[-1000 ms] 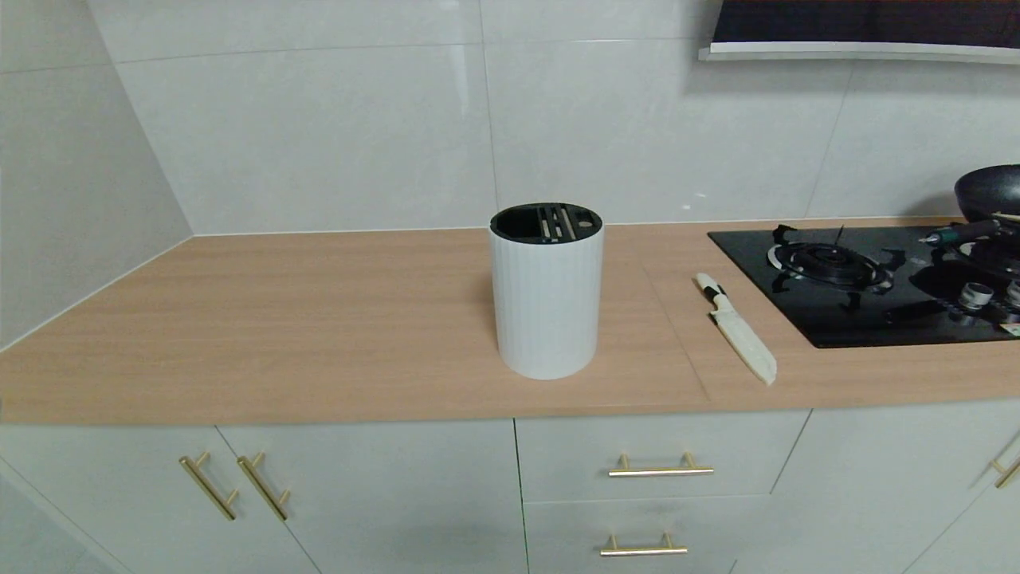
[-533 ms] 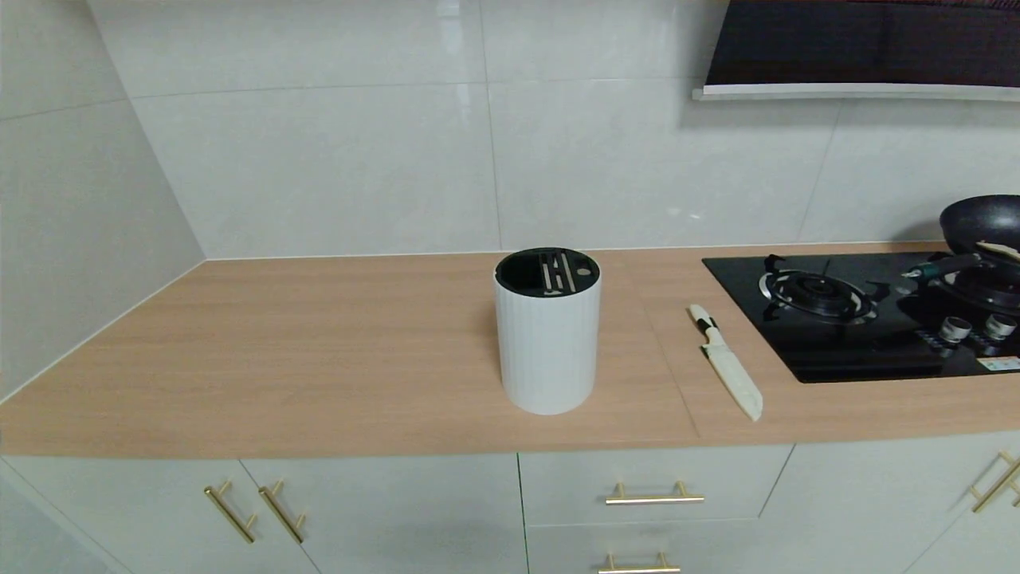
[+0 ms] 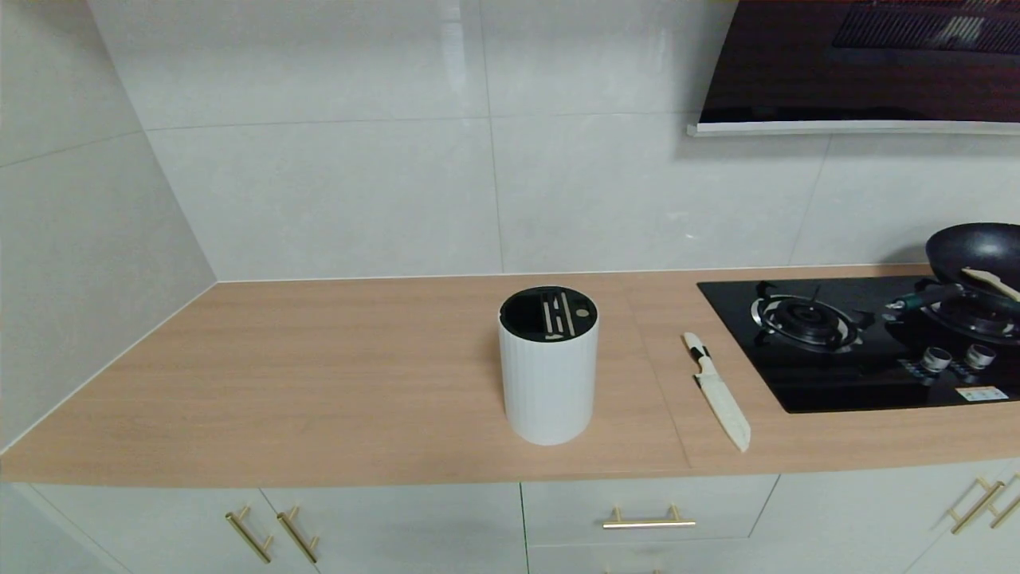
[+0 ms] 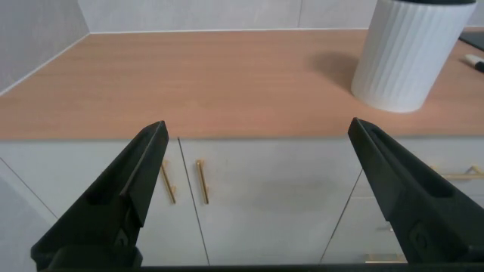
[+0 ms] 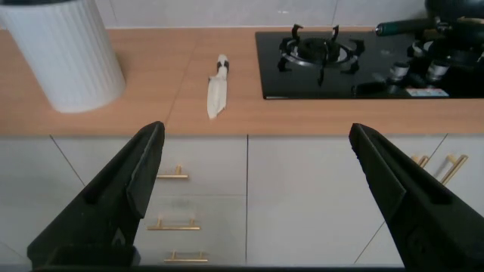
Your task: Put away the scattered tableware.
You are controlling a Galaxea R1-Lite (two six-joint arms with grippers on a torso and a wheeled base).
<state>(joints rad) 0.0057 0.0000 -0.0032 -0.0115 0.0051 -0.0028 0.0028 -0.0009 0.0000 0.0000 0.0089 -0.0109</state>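
The left gripper (image 4: 255, 125) is a pair of matte black fingers (image 4: 113, 204). Each is a flat-sided wedge, thick at the root and narrowing to a blunt tip, with a bevelled edge along its inner face. The right gripper (image 5: 255, 126) is built just the same: plain black fingers (image 5: 408, 204), smooth and angular, with a small notch low down.

- Wide table (image 3: 319, 375) between the left wall (image 3: 80, 239) and the white holder (image 3: 548, 383) gives passage.
- Holder stands upright mid-table; a gap separates it from the knife (image 3: 715, 391).
- Stove (image 3: 837, 383) and pan (image 3: 976, 251) crowd the right, hood (image 3: 861, 64) overhanging.
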